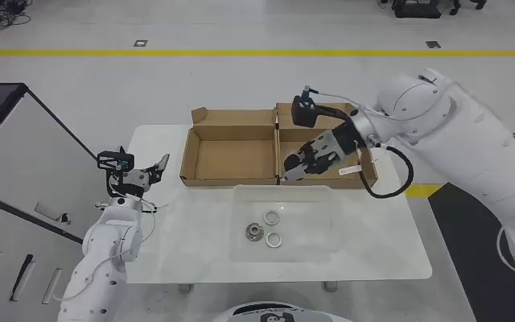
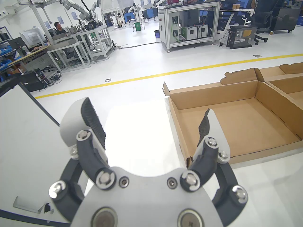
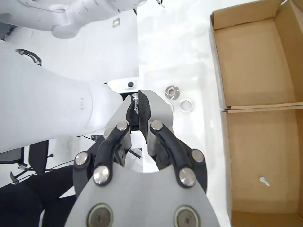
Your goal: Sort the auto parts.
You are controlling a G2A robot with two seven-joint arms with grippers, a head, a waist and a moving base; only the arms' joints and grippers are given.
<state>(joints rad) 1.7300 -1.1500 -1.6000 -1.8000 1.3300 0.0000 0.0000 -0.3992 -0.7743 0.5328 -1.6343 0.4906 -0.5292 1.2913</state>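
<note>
A white rectangular table (image 1: 386,233) is standing on a pale grey workshop floor that a yellow painted line (image 1: 241,53) is crossing beyond its far edge. Two shallow brown cardboard boxes are sitting side by side, touching, along that far edge.

The right gripper (image 3: 138,95) is hanging over the near wall of the right-hand cardboard box (image 3: 260,147), by its left corner. Its jaws are pressing together on a small silver threaded, spring-like part (image 3: 135,100). A small silver pin (image 3: 264,181) is lying on the floor of the same box. The left-hand cardboard box (image 1: 233,161) is sitting next to it.

A clear plastic tray (image 1: 314,241) is resting at the middle of the table towards the near edge. It is holding a silver flanged metal hub (image 1: 255,233) and two silver metal rings (image 1: 273,216) (image 1: 275,239), all close together.

The left gripper (image 2: 146,106) is hovering at the table's left edge with its jaws spread wide, gripping nothing.

Across the room, aluminium-framed workstations (image 2: 189,24), black office chairs (image 2: 267,8) and a green bin (image 2: 137,26) are lining the floor.
</note>
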